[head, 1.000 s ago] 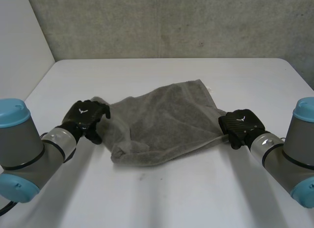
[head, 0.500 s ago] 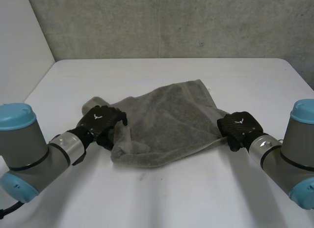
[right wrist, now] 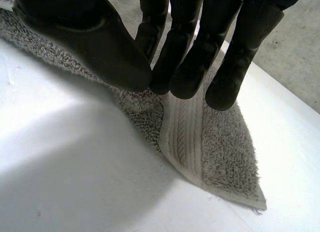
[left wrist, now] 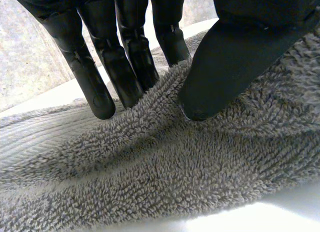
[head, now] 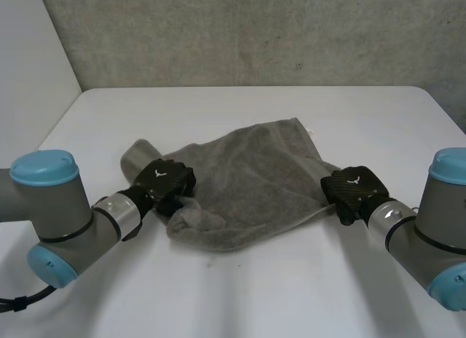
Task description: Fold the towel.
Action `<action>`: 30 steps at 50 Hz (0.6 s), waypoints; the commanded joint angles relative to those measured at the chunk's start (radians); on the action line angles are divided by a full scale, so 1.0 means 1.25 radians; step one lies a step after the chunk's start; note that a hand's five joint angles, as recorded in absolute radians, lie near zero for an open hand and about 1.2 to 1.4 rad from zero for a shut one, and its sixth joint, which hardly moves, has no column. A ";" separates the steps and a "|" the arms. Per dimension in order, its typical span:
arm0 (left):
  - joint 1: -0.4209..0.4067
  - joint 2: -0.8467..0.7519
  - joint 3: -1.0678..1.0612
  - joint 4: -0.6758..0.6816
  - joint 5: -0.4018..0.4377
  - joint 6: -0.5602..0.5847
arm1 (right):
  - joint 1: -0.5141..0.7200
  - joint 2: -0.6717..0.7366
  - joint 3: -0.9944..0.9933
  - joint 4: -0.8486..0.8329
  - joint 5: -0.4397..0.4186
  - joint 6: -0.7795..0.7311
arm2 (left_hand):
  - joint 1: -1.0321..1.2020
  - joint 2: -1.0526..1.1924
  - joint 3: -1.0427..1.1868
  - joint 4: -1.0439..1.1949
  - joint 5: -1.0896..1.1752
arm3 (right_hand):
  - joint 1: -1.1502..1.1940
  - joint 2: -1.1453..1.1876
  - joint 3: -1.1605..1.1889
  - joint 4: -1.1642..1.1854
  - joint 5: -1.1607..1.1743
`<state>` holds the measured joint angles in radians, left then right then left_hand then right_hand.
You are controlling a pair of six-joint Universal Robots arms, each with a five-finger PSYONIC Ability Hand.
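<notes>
The towel [head: 255, 174] lies rumpled on the counter [head: 240, 294], between the two hands. A raised ridge at its left end is pinched between the thumb and fingers of the left hand [head: 166, 183]. The right end is nipped by the right hand [head: 351, 189] just inside a corner, whose hemmed tip is left flat past the fingertips. Both ends are probably held so that the cloth can be lifted evenly and drawn taut for folding.

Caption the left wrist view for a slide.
Left hand pinches a raised ridge of the grey towel between fingers and thumb.
</notes>
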<state>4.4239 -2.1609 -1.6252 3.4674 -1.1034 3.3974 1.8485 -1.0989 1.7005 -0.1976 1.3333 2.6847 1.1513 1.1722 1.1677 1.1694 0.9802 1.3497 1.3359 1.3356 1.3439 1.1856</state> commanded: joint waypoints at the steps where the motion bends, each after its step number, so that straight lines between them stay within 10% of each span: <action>1: 0.000 0.083 0.002 -0.008 -0.035 0.015 | -0.001 -0.018 -0.023 0.011 0.003 -0.001 | 0.196 0.179 0.183 0.182 0.193 | 0.037 0.048 0.049 0.042 0.029; 12: 0.012 0.345 -0.030 -0.029 -0.300 -0.063 | -0.007 -0.169 -0.132 0.191 0.006 -0.008 | 0.196 0.179 0.183 0.182 0.193 | 0.037 0.048 0.049 0.042 0.029; 30: 0.028 0.429 -0.168 -0.292 -0.337 -0.073 | 0.016 -0.141 -0.274 0.589 0.017 -0.206 | 0.196 0.179 0.183 0.182 0.193 | 0.037 0.048 0.049 0.042 0.029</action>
<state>4.4573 -1.5906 -1.8123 3.1914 -1.5293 3.3044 1.8518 -1.3654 1.3904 0.4367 1.3385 2.5489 1.1858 1.2176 1.2158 1.2172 1.0192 1.3498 1.3358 1.3356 1.3441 1.1857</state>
